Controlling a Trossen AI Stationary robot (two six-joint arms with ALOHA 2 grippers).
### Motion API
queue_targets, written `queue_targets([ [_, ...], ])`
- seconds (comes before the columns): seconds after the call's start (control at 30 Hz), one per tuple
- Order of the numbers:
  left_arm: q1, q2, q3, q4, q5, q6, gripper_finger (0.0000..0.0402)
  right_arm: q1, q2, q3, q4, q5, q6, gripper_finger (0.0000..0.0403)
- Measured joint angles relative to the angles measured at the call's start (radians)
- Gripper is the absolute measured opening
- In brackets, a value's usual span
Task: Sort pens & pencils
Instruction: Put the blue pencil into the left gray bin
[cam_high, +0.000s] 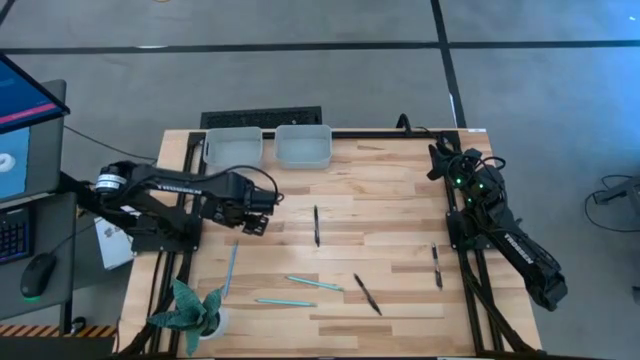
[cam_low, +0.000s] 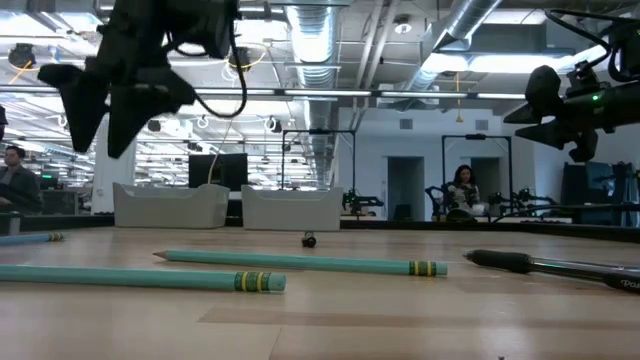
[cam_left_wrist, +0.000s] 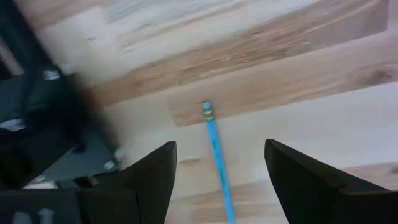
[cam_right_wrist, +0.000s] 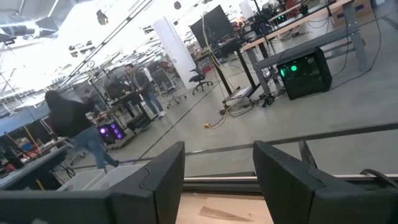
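Note:
Three teal pencils lie flat on the wooden table: one near the left edge (cam_high: 231, 268) and two nearer the middle (cam_high: 313, 284) (cam_high: 285, 301). Three black pens also lie flat (cam_high: 316, 225) (cam_high: 366, 294) (cam_high: 436, 266). My left gripper (cam_high: 252, 220) hangs open above the table, just beyond the far end of the left pencil. In its wrist view that pencil (cam_left_wrist: 216, 155) runs between the two spread fingers (cam_left_wrist: 217, 146), well below them. My right gripper (cam_high: 442, 160) waits open at the far right edge (cam_right_wrist: 217, 152).
Two pale bins (cam_high: 233, 146) (cam_high: 303, 145) stand side by side at the far edge. A teal potted plant (cam_high: 190, 310) sits at the near left corner, close to the left pencil. Both arm bases flank the table. People show in the room beyond.

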Motion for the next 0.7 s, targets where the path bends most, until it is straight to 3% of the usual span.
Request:
queue_targets([
  [0.7,-0.18,-0.002,-0.273,0.331,0.044,-0.308,0.0235,0.0,0.0,0.0,-0.001,0.0,0.0,0.0212],
])
